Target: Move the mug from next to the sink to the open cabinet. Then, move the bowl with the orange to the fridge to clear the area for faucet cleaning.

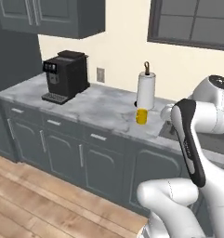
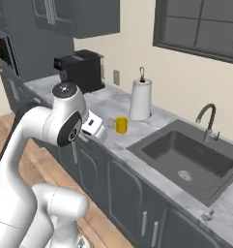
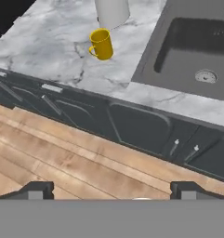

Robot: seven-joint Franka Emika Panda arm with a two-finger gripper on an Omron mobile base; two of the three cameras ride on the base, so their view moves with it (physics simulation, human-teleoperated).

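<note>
mug: sitting upright on the marble tabletop, handle to the left, right in front of the paper towel roll
sink: just off to the mug's right, basin bare, faucet at its back edge
my tool: fingers spread wide, nothing in them, hanging out over the wood floor in front of the cabinets, well short of the mug
coffee machine: further left along the tabletop

Both base views flank the arm, sharing the counter; the hand view looks down on it.
</note>
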